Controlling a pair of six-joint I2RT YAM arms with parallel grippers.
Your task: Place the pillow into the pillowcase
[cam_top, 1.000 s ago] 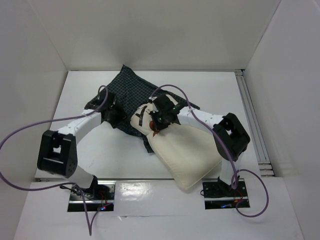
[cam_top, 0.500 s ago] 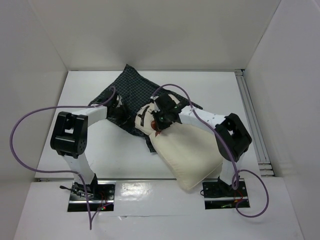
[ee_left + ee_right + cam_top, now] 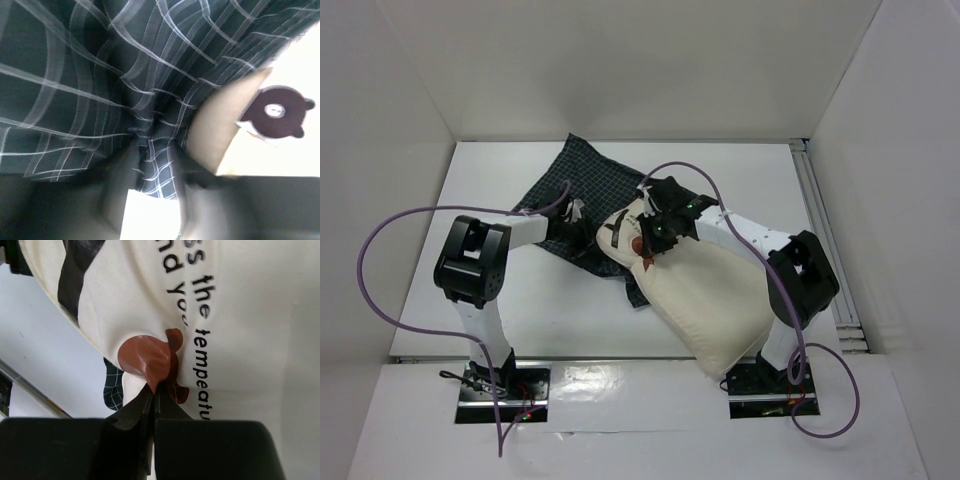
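Evidently the right jaws pinch the soft cream-white rectangular pillow point(image 3: 240, 300) at its brown bear print point(image 3: 147, 357); the left jaws are partly open around a fold of the dark navy grid-checked pillowcase point(image 3: 75, 75).

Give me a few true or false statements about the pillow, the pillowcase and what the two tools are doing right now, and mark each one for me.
1. The right tool pinches the pillow at its brown bear print. True.
2. The pillow is fully inside the pillowcase. False: nearly all of it lies uncovered on the table, and only its far end meets the case.
3. A fold of the pillowcase sits between the fingers of the left tool. True.
4. The pillowcase is plain red. False: it is dark navy with a thin white grid.
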